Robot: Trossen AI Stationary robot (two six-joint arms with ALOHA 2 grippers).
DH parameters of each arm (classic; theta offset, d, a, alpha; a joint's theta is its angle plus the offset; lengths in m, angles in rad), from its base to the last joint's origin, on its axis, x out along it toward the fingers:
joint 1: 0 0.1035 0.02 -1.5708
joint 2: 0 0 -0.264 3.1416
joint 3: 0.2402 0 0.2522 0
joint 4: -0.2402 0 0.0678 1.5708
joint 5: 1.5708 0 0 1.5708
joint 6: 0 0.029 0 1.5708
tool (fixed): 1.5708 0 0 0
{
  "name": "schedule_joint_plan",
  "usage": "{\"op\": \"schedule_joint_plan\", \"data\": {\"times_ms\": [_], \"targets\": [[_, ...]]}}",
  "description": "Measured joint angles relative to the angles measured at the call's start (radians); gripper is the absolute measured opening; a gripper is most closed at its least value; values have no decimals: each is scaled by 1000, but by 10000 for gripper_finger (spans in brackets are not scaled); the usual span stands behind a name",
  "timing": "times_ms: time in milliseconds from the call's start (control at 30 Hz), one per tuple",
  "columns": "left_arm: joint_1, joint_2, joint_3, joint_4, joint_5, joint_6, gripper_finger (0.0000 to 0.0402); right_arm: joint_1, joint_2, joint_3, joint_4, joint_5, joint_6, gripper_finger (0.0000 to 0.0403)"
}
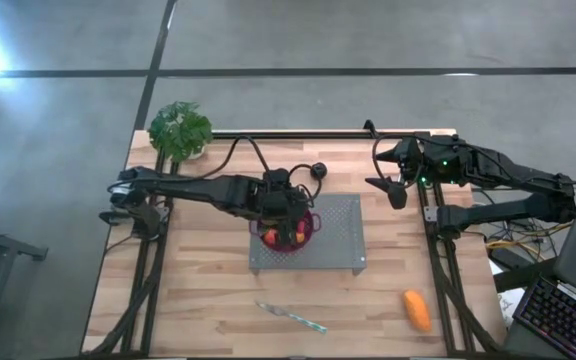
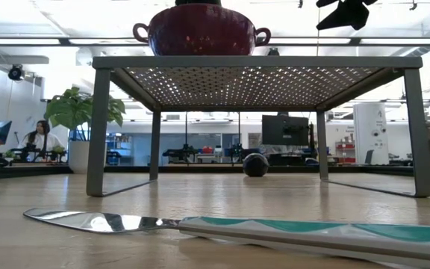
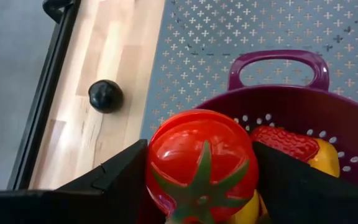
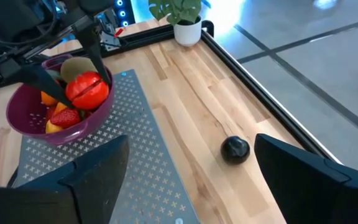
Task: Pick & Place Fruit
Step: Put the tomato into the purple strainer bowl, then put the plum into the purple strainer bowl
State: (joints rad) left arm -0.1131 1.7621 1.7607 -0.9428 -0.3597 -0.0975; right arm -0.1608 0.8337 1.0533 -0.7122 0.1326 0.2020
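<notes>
My left gripper (image 1: 286,230) hangs over the purple colander bowl (image 3: 303,106) and is shut on a red ball with a green star-shaped stem (image 3: 201,165). The bowl stands on the grey perforated rack (image 1: 333,245) and holds a strawberry (image 3: 284,142), yellow-orange pieces (image 3: 325,155) and a kiwi (image 4: 79,67). A dark plum (image 1: 318,170) lies on the table near the far edge. An oblong orange fruit (image 1: 417,310) lies near the table's right front corner. My right gripper (image 1: 396,192) is open in the air by the rack's far right corner. My left gripper pinches the red ball by its two opposite sides (image 3: 157,162), one finger (image 3: 120,177) on each. The fingers come from above, slanting in from the table's left. The ball sits just above the fruit in the bowl; whether it rests on it I cannot tell.
A slim knife with a teal-striped handle (image 1: 290,317) lies on the table in front of the rack. A potted green plant (image 1: 180,130) stands at the far left corner. A black rail (image 1: 298,133) runs along the far edge. Bare wood lies left and in front of the rack.
</notes>
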Motion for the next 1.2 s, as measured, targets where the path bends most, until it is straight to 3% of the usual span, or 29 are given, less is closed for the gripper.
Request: {"op": "schedule_joint_plan", "data": {"times_ms": [133,500,733,900,1200], "targets": [[0,0,0,0,7,-1,276,0,0,0,-8,0,0,342],[0,-2,25,-15,54,8,342,0,0,0,-11,0,-5,311],[-1,-11,154,-158,53,3,346,0,0,0,-14,0,-5,299],[-6,-19,247,-277,50,-87,344,0,0,0,-17,1,-20,290],[-103,-131,190,-280,-98,-167,342,1,1,0,-16,1,-29,272]]}}
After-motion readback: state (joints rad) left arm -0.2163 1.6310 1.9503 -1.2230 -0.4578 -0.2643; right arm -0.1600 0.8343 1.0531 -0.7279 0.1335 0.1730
